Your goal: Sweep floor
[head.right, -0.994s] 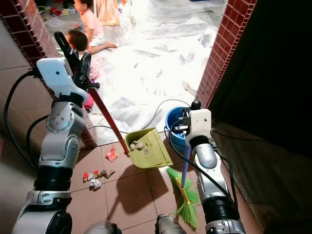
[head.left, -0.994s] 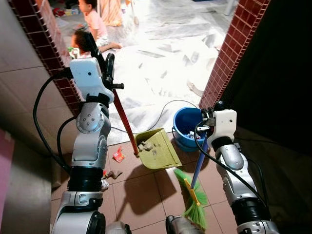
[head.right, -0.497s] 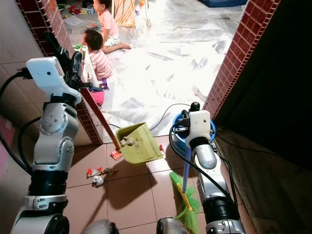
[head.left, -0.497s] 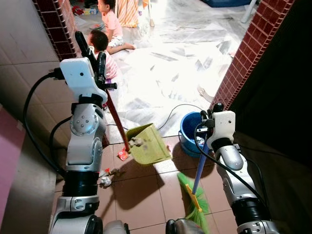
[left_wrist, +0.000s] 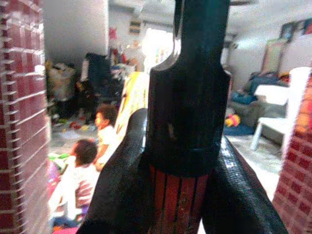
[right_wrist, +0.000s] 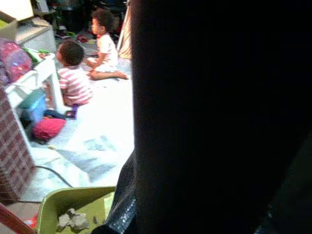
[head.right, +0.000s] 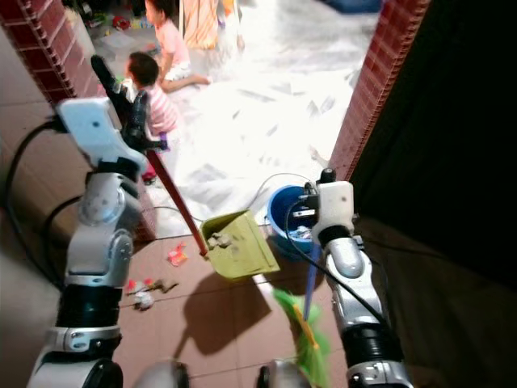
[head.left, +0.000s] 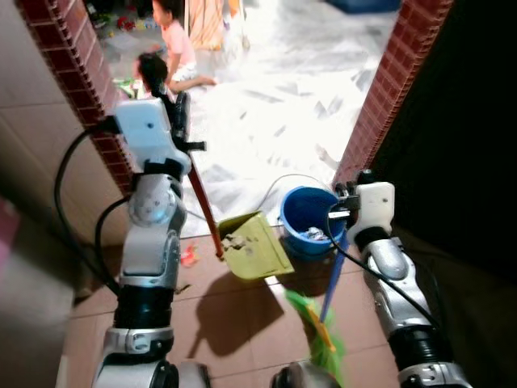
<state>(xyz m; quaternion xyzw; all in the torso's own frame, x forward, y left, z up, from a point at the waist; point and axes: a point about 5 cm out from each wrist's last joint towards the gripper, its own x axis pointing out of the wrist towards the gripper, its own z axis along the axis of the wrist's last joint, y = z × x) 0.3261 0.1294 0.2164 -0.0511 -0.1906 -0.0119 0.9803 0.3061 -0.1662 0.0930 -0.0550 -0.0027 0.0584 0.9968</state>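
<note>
My left gripper [head.left: 175,111] is raised and shut on the dustpan's red handle [head.left: 205,206]; in the left wrist view both fingers [left_wrist: 116,181] clamp the handle [left_wrist: 171,204] just under its black cap. The yellow-green dustpan [head.left: 253,246] hangs tilted above the tiles with crumpled litter in it, right beside the blue bucket [head.left: 305,212]. My right gripper [head.left: 346,198] is shut on the broom's blue handle [head.left: 332,271]. Its green bristles [head.left: 317,330] rest on the floor between my arms. A red wrapper [head.right: 174,257] and crumpled scraps [head.right: 144,296] lie on the tiles by my left arm.
Two children [head.left: 170,50] sit on the bright marble floor beyond the doorway. Red brick pillars [head.left: 386,97] flank the opening on both sides. A cable [head.left: 275,184] loops across the floor behind the bucket. Dark space lies to my right.
The view has swung and blurred as I move. The dustpan now hangs closer to the bucket than half a second ago. Both grips are unchanged.
</note>
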